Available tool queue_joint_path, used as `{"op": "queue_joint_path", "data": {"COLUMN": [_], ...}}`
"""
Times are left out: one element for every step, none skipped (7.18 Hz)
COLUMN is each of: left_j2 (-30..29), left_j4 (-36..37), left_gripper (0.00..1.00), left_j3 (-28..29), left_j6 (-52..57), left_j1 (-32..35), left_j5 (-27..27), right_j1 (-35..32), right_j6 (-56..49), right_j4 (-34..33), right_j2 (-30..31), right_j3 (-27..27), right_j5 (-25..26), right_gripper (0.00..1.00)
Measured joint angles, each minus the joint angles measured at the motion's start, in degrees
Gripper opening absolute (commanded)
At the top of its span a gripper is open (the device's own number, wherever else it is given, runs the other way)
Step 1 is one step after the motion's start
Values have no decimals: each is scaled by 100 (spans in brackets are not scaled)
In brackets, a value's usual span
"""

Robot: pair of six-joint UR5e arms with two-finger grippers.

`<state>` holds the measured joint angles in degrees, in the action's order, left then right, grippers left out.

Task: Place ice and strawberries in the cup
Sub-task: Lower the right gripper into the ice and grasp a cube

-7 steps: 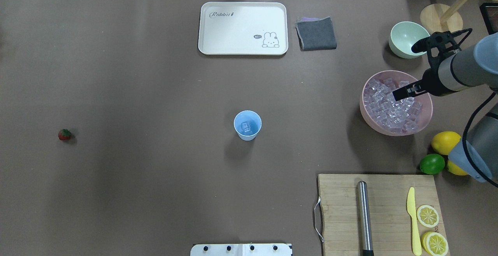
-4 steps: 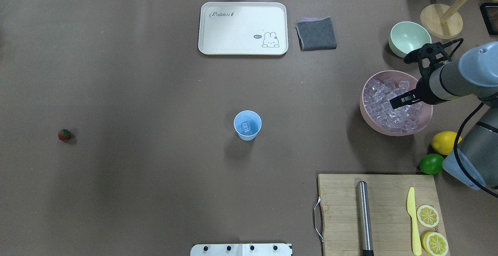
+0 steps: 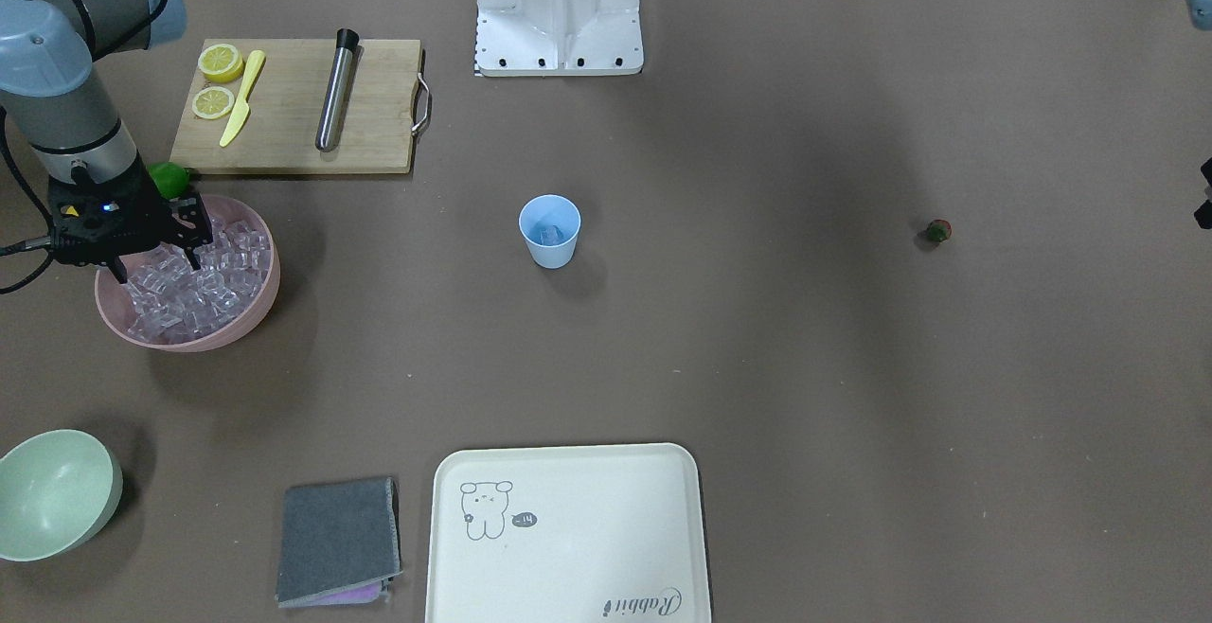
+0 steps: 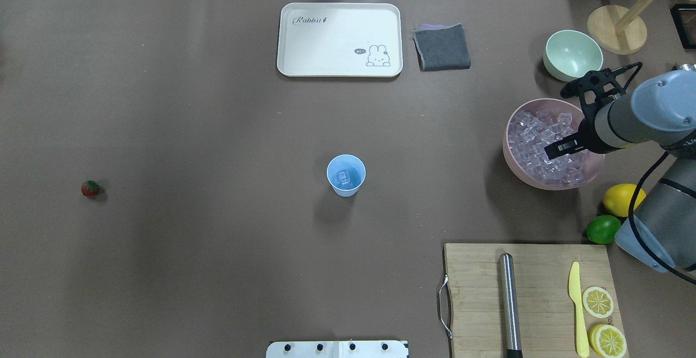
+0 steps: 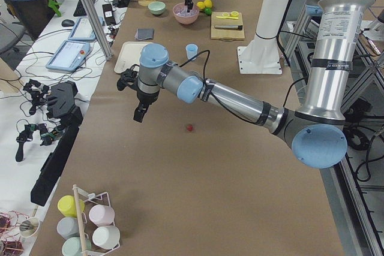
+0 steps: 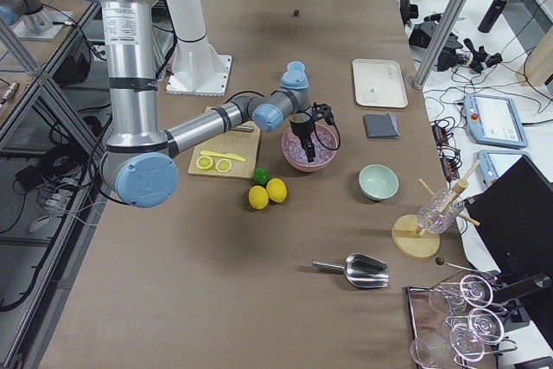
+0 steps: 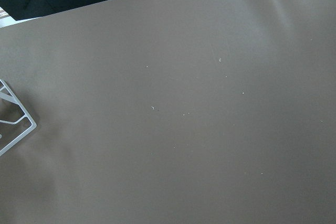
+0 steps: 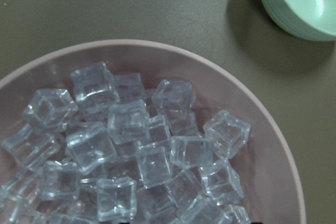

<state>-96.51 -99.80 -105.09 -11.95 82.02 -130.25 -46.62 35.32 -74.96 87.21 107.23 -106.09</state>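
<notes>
Pink bowl (image 4: 513, 165) of ice (image 4: 530, 135) stands near the surface's (image 4: 217, 129) right edge; we see the right tool (image 3: 158, 270) spread open over it; of the left tool (image 5: 139, 113) we cannot tell.

Light-blue cup (image 4: 346, 175) mid-table with some ice (image 4: 343, 177) inside, 1 strawberry (image 4: 90, 188) far left, right gripper (image 4: 550, 151) over pink bowl (image 4: 506, 148) of ice

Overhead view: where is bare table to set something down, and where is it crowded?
Bare: the wide stretch between strawberry and cup, and the strip between cup and pink bowl; the tray holds nothing. Crowded: the view's right side, where right gripper, pink bowl, lemon, lime and cutting board cluster.
</notes>
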Motion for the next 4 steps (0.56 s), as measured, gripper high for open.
{"op": "queue_joint_path", "data": {"left_j2": [0, 0, 0, 0], "left_j4": [-3, -4, -4, -4], "left_gripper": [98, 98, 98, 98], "left_j3": [-2, -2, -2, 2], "left_j6": [0, 0, 0, -2], "left_j1": [-1, -1, -5, -8], "left_j5": [33, 46, 50, 52], "right_j1": [24, 36, 37, 30], "right_j6": [-6, -18, -36, -52], "right_j4": [-1, -2, -2, -2], "right_j2": [-20, -41, -56, -68], "right_j3": [-6, -7, -8, 0], "right_j5": [12, 16, 14, 3], "right_gripper": [60, 60, 60, 60]}}
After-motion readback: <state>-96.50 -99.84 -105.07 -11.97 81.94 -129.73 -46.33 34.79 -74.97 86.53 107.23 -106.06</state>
